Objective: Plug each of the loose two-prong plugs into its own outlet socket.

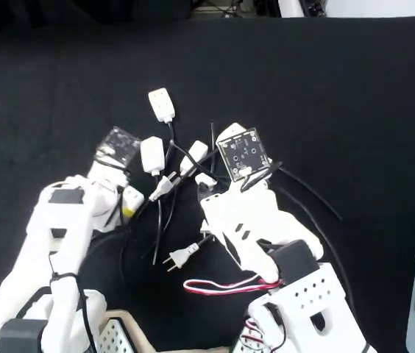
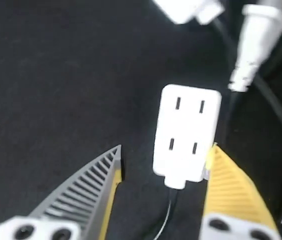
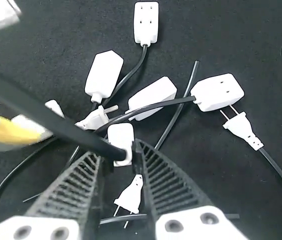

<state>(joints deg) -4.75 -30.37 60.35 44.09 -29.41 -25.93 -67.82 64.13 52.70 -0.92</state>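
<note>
- No plug is in a socket yet, as far as I can see. Every plug I can find has its two metal pins bare.
- The sockets and plugs lie in a jumble of black cords in the middle of the black surface (image 1: 325, 95).
- The left tool (image 2: 166, 147) is spread wide. A white socket with four slots (image 2: 186, 135) lies between its two fingers. The yellow finger (image 2: 226, 190) is right at the socket's edge.
- The right tool (image 3: 117, 149) holds up a small white block (image 3: 121, 140) with a black cord on it. I cannot tell if the block has slots.
- One loose plug (image 3: 131, 195) lies just under the right tool, away from all the sockets.
- A second plug (image 3: 97, 119) lies below and beside the small white block, pins out.
- A third plug (image 3: 241, 129) points its pins at a corner socket (image 3: 217, 91), but the pins are outside it.
- A far socket (image 3: 146, 22) lies alone with its slots empty.
- So I think the job has only begun. All the plugging in is left to do.
</note>
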